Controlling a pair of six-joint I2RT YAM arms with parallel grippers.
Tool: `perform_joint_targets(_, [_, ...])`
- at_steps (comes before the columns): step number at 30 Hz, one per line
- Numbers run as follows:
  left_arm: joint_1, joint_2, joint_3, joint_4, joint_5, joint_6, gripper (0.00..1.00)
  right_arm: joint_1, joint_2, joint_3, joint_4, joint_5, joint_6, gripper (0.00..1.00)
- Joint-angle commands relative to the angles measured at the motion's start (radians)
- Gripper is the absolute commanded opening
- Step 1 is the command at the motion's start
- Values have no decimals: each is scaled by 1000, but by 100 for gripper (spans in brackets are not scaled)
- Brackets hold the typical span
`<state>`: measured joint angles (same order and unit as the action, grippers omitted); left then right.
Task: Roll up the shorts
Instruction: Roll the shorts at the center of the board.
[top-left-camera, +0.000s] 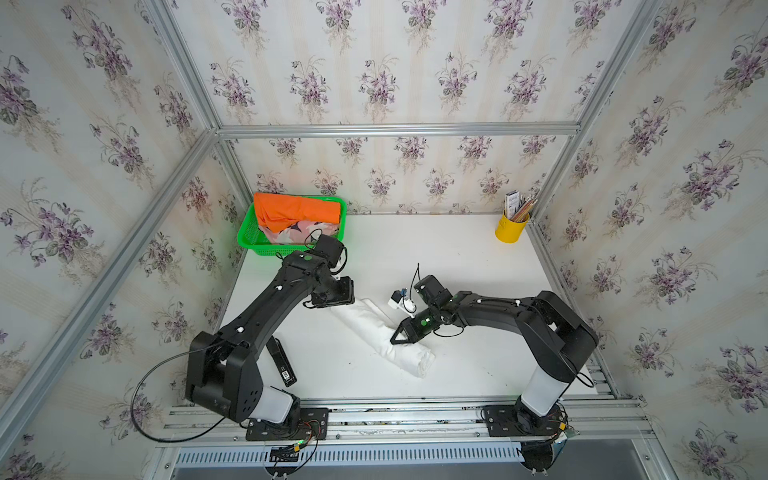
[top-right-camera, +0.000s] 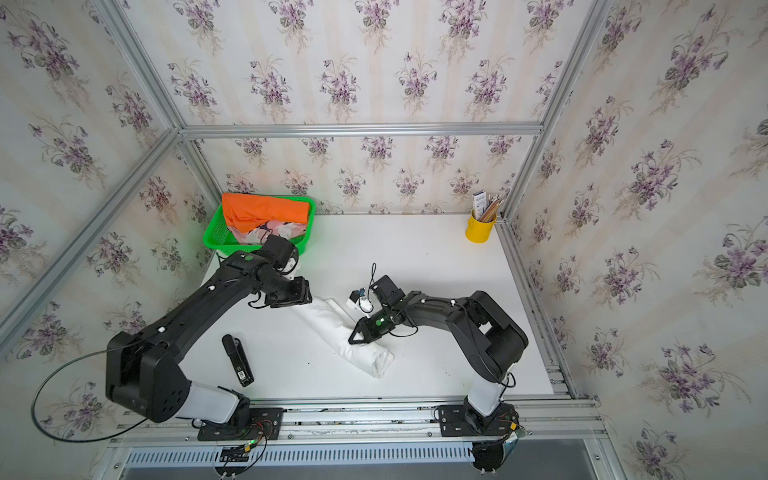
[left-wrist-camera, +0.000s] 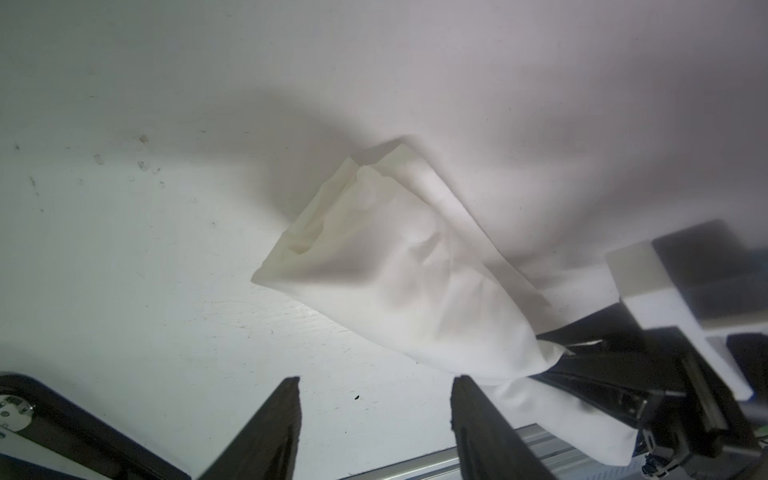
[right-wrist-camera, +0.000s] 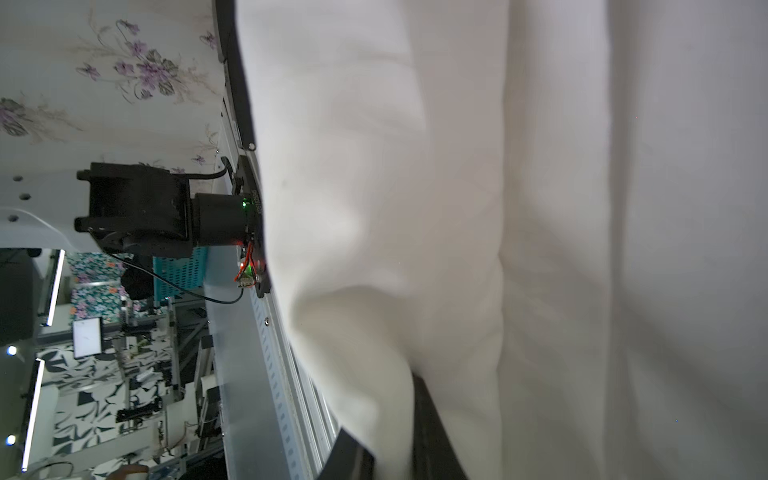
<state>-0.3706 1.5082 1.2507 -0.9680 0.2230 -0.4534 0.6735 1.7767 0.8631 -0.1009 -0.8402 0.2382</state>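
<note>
White table (top-left-camera: 457, 257), floral walls (top-left-camera: 374, 62). White shorts (top-left-camera: 370, 324) likely rolled, pinched mid-length by right gripper (top-left-camera: 395, 340); left gripper (left-wrist-camera: 376, 386) wide, empty, beside far end. Orange shorts (top-left-camera: 297, 212), pink shorts (top-left-camera: 286, 233) pending, heaped in basket (top-left-camera: 245, 242) beyond left gripper.

Cream wallpaper (top-left-camera: 395, 62) printed with purple flower sprigs covers the walls (top-left-camera: 83, 166) on three sides. Aluminium frame bars (top-left-camera: 395, 129) run along the corners and across the back, above a plain white, evenly lit desk (top-left-camera: 457, 257).

White shorts (top-left-camera: 376, 332) lie rolled (diagonal tube).
</note>
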Motion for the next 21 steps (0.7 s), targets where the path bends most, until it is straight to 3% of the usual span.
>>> perform_joint_targets(1, [-41, 45, 39, 18, 0, -12, 62, -45, 15, -31, 15, 29, 27, 26])
perform_joint_targets(5, [-105, 137, 118, 33, -1, -14, 62, -61, 14, -72, 62, 26, 51, 27])
perform_joint_targets(11, [-153, 310, 206, 56, 16, -1, 61, -61, 11, -58, -61, 251, 68, 39])
perform_joint_targets(17, [-151, 430, 248, 48, -26, 25, 59, -58, -164, -28, -241, 489, 53, 66])
perform_joint_targets(21, [-151, 458, 262, 57, -38, 33, 59, -35, -295, -16, -341, 531, 44, 65])
